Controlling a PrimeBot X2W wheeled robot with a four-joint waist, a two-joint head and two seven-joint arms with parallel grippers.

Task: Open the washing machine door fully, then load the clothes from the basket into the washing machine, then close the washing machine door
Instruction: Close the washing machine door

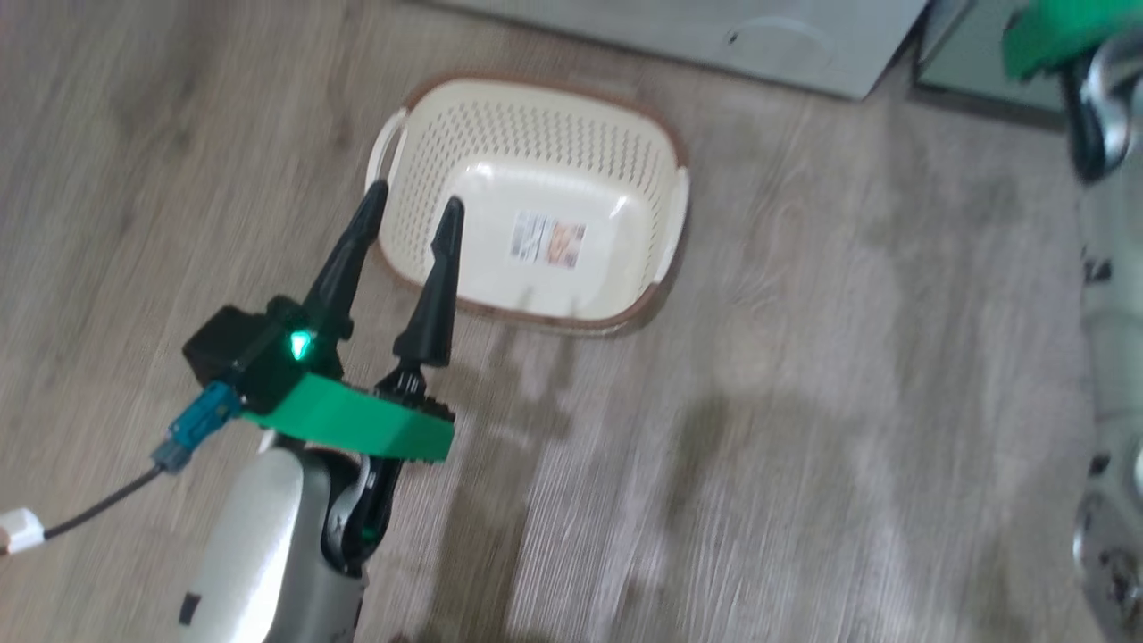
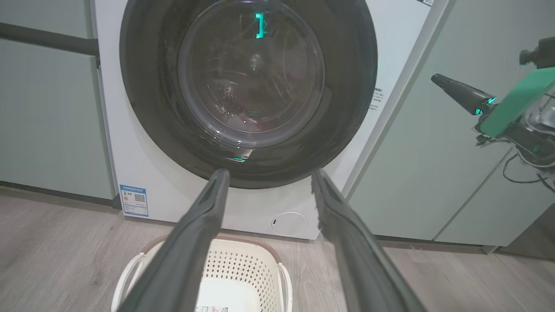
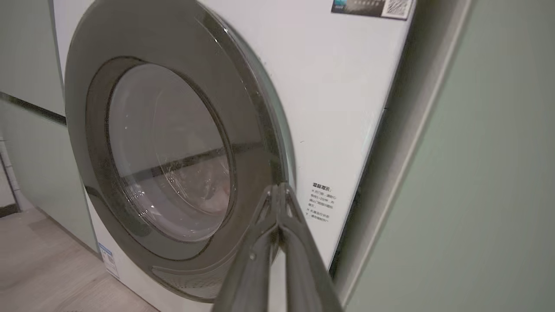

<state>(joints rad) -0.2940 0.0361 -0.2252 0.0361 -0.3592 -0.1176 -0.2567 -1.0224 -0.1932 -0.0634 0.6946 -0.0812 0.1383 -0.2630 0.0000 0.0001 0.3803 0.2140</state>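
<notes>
Two hands bracketed the closing step. The right hand (image 3: pixel 279 187), fingers pressed together, had its tips in front and to the right of the washing machine door (image 3: pixel 164 151), which looked shut against the washing machine (image 2: pixel 173 203). The left hand (image 2: pixel 269 173) hung spread wide before it. The basket (image 1: pixel 536 116) sat empty on the floor just before the machine. Next, probably the right hand draws back from the shut door; the pale green cabinet (image 2: pixel 433 173) crowded that side.

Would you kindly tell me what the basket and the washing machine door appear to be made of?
The basket: probably moulded plastic, cream with a soft sheen, given its rows of regular slots and smooth bottom. The washing machine door: glossy dark rim, likely plastic, showing reflections; clear bulging centre, glass or clear plastic, since one sees through it.
</notes>
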